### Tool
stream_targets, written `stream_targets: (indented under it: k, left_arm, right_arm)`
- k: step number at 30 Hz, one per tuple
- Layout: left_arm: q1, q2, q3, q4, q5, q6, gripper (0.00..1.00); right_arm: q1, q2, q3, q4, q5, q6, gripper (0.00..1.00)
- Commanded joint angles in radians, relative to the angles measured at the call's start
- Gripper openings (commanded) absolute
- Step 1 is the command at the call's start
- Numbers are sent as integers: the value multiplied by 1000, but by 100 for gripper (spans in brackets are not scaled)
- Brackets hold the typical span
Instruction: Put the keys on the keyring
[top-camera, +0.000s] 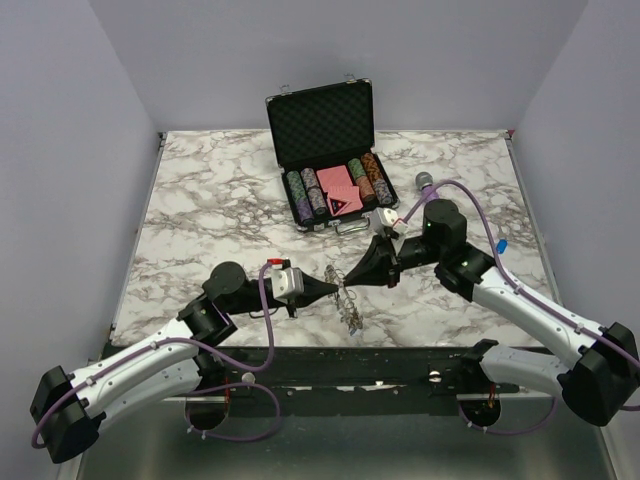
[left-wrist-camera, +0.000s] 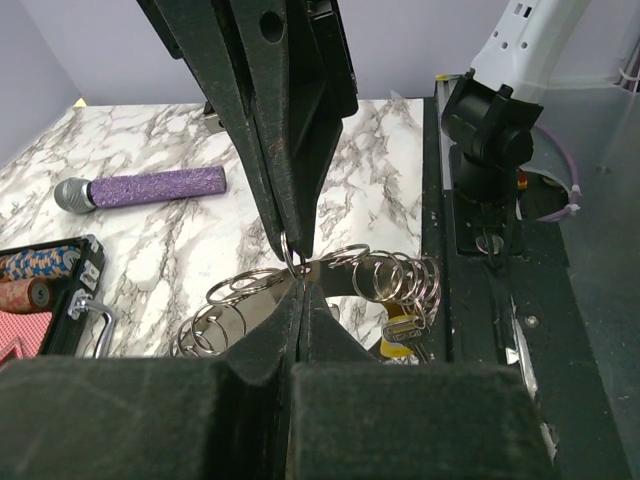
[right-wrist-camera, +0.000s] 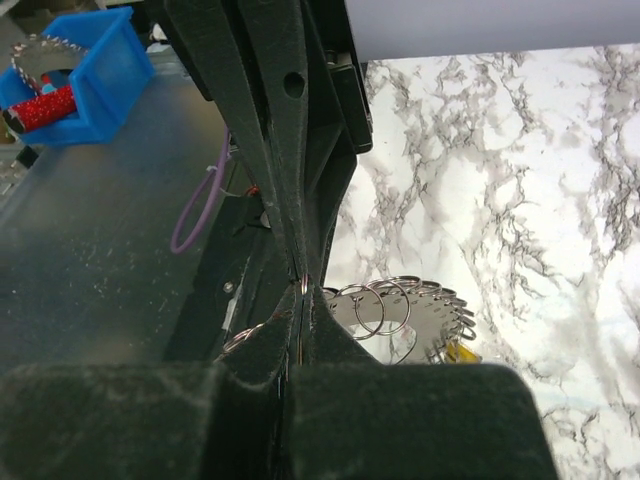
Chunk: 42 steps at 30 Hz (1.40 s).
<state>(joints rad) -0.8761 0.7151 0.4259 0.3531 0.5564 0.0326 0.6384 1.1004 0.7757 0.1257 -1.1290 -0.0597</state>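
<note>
1. The keyring (top-camera: 350, 305) is up between the two arms, near the front edge of the bench (top-camera: 220, 200), with its fringe of small loops dangling.
2. The left fingers (left-wrist-camera: 280, 335) are squeezed fully together on one small loop. The right fingers (right-wrist-camera: 285, 335) are pinched tight on a neighbouring one, tip to tip, likely to steady the ring and work a loop apart.
3. A yellow key head (left-wrist-camera: 400, 347) peeks out beneath the loops. The other keys cannot be made out.
4. Further back, the purple microphone (left-wrist-camera: 150, 188) and the chip case (top-camera: 325, 150) sit well apart from the ring. Only the crowded loops get in the way.
</note>
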Motion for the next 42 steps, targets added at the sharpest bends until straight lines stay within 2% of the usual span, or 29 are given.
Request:
stream_targets:
  k: [1, 9, 14, 18, 21, 23, 27, 29, 32, 38, 42]
  left_arm:
    - [3, -8, -27, -5, -12, -16, 0]
    - [3, -61, -52, 38, -47, -26, 0]
    - [3, -126, -70, 64, -43, -59, 13]
    - [2, -186, -91, 75, -91, -74, 32]
    - [3, -242, -111, 64, -180, -91, 46]
    - [5, -267, -108, 35, -265, -115, 63]
    - [5, -241, -43, -84, -381, -175, 84]
    - [8, -195, 13, -167, -412, -220, 90]
    - [15, -134, 88, -276, -450, -287, 95]
    - [64, -121, 172, -422, -486, -341, 99]
    - [146, -146, 215, -520, -467, -361, 99]
  right_arm:
    - [-13, 1, -7, 78, 46, 55, 0]
    - [-11, 10, 0, 32, 106, 57, 0]
    - [-13, 23, 16, -8, 140, 57, 0]
    - [-14, 32, 39, -37, 152, 57, 0]
    - [-13, 45, 98, -107, 178, 15, 0]
    - [-16, 55, 152, -194, 205, -37, 0]
    - [-35, 72, 293, -384, 306, -130, 0]
    - [-48, 87, 370, -483, 368, -170, 0]
    - [-63, 96, 447, -613, 437, -247, 0]
    - [-105, 82, 508, -718, 624, -333, 0]
    - [-114, 72, 505, -736, 592, -344, 0]
